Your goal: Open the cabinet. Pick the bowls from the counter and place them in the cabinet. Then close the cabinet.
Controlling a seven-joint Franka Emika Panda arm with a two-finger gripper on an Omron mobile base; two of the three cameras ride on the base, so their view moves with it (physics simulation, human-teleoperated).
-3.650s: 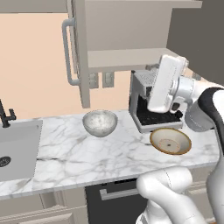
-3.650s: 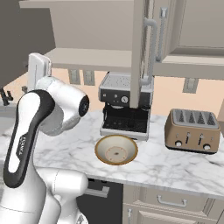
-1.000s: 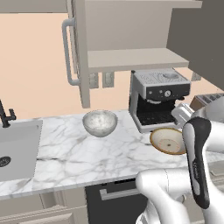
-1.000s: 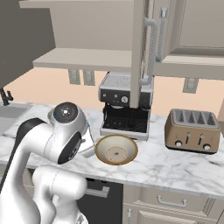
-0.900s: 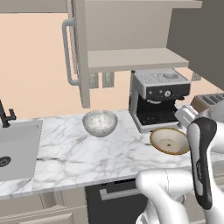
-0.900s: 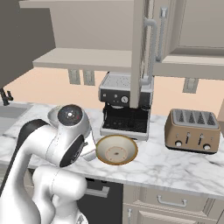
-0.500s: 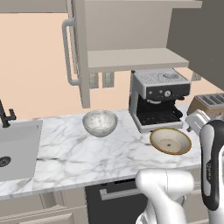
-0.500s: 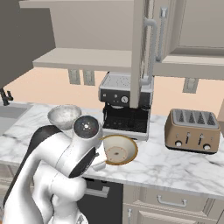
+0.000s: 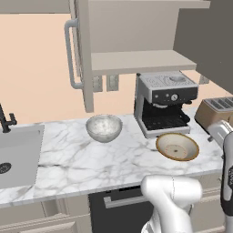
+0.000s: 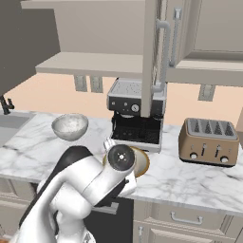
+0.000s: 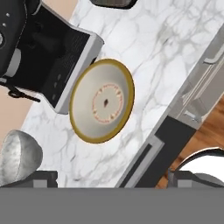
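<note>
the sink (image 9: 18, 152) is seen at the far left end of the counter (image 9: 68, 164), well apart from the work. moving right, the grey-white marbled bowl (image 9: 104, 128) is sitting upright on the marble below the open cabinet (image 9: 136, 61), not yet lifted, probably being left for a second trip. the cabinet's doors are standing swung wide so that the inner shelf is left free to receive both bowls. further right, the tan bowl (image 11: 102, 100) is resting just in front of the coffee machine (image 9: 164, 102), touching nothing, and is being looked down on from above in the hand view. the gripper (image 11: 111, 178) is being held over it with fingers spread wide and nothing between them, seemingly being lined up for a descent onto the rim. at the far right, the toaster (image 10: 208, 141) is standing clear.
</note>
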